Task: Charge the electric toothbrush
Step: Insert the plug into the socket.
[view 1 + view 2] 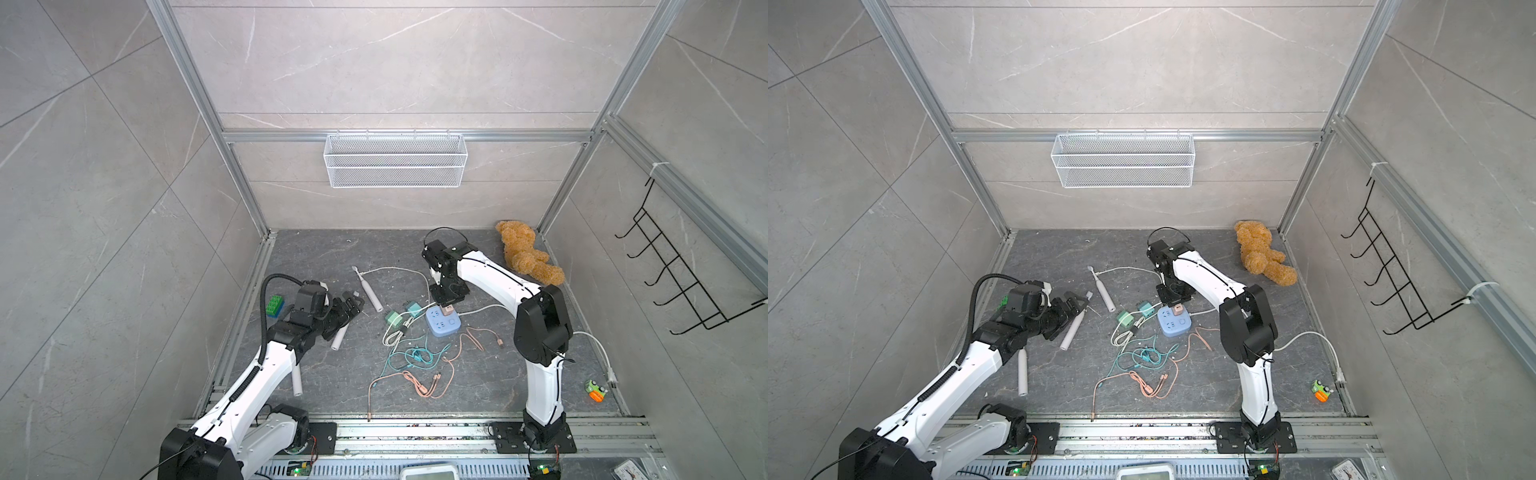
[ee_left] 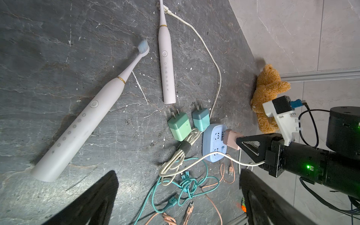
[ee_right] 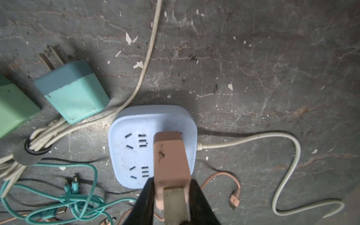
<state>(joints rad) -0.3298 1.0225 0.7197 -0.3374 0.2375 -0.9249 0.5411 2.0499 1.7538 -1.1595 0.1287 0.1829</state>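
Three white electric toothbrushes lie on the dark floor: one (image 1: pixel 368 289) with a white cable at its head, one (image 1: pixel 340 336) partly under my left arm, and one (image 1: pixel 296 380) nearer the front. My left gripper (image 1: pixel 353 305) hovers open above the floor beside the big toothbrush (image 2: pixel 83 124), with nothing between its fingers (image 2: pixel 109 191). My right gripper (image 3: pixel 172 182) is shut on a pink charger plug (image 3: pixel 171 155). The plug stands upright on the blue power strip (image 3: pixel 132 152), its prongs hidden. In a top view the plug (image 1: pixel 447 310) sits on the strip (image 1: pixel 442 328).
A green adapter (image 2: pixel 179 126) and a teal adapter (image 2: pixel 200 118) lie unplugged by the strip, beside tangled teal cables (image 2: pixel 191 183), pink cables (image 1: pixel 432 386) and a white bundle (image 2: pixel 181 153). Teddy bear (image 1: pixel 523 253) back right, green brick (image 1: pixel 274 305) left, small toy (image 1: pixel 595 390) front right.
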